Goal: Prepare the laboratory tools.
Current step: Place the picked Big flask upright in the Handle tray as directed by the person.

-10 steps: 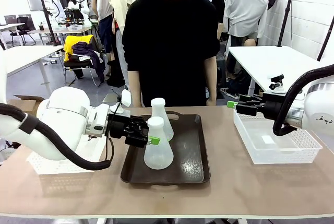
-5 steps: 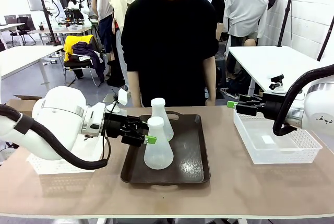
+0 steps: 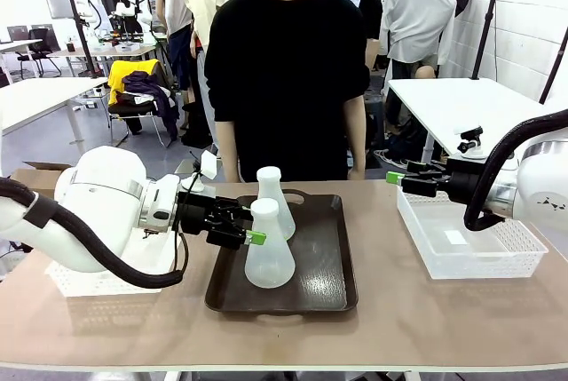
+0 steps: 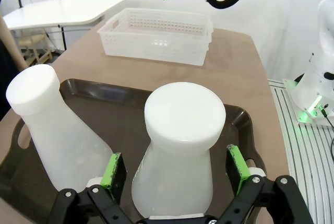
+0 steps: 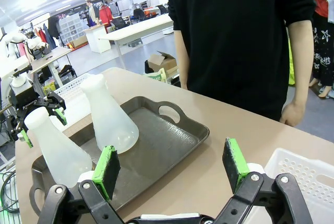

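Two frosted-white conical flasks stand upright on the dark brown tray (image 3: 330,285). The near flask (image 3: 268,252) (image 4: 180,145) is at the tray's front left, and the far flask (image 3: 276,200) (image 4: 52,125) is behind it. My left gripper (image 3: 241,225) (image 4: 175,171) is open at the near flask's neck. Its green pads (image 4: 112,169) stand on either side of the flask with a gap on both sides. My right gripper (image 3: 397,180) (image 5: 172,169) is open and holds nothing. It hovers at the left end of the right-hand white basket (image 3: 470,252) and faces the tray (image 5: 167,140) and both flasks (image 5: 109,114).
A person in black (image 3: 288,70) stands at the far edge, arms down, one hand (image 5: 292,113) near the table. A second white mesh basket (image 3: 89,276) lies under my left arm. Bare tabletop runs along the front edge.
My left gripper drew back slightly to the left from the near flask, then held still. The right arm, the flasks and the person have not moved.
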Motion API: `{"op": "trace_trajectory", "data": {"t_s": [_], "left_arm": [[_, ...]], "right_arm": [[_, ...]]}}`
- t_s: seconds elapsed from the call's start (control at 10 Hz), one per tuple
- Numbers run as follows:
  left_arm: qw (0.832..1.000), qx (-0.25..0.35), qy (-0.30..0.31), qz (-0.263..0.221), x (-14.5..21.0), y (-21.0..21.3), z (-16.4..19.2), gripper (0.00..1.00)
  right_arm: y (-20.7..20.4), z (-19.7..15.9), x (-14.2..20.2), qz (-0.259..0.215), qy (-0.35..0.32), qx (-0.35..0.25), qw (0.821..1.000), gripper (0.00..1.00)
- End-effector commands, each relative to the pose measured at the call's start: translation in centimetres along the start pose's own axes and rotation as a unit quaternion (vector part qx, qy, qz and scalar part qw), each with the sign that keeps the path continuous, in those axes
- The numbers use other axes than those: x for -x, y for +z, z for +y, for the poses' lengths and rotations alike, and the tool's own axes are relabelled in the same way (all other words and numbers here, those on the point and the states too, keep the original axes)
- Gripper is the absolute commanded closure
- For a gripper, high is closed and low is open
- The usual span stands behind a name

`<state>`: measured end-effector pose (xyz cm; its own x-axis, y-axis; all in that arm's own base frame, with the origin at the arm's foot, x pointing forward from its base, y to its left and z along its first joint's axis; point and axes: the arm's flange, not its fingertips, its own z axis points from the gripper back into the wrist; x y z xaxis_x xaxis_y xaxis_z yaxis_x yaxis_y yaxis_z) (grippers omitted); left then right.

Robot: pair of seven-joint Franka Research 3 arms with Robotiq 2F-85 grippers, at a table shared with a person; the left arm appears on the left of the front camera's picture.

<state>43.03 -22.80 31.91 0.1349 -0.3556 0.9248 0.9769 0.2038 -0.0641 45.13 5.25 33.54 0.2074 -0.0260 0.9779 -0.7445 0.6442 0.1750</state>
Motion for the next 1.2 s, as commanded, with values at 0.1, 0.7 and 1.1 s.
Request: {"op": "trace_trajectory", "data": {"t_s": [0.1,0.7,1.1], "left_arm": [[1.000,-0.002,-0.006,-0.004,0.05,-0.17,0.01,0.00],[1.000,-0.002,-0.006,-0.004,0.05,-0.17,0.01,0.00],[1.000,-0.002,-0.006,-0.004,0.05,-0.17,0.01,0.00]], "right_arm": [[-0.03,-0.07,-0.04,0.006,0.001,0.001,1.000,0.00],[-0.03,-0.07,-0.04,0.006,0.001,0.001,1.000,0.00],[-0.03,-0.07,-0.04,0.006,0.001,0.001,1.000,0.00]]}}
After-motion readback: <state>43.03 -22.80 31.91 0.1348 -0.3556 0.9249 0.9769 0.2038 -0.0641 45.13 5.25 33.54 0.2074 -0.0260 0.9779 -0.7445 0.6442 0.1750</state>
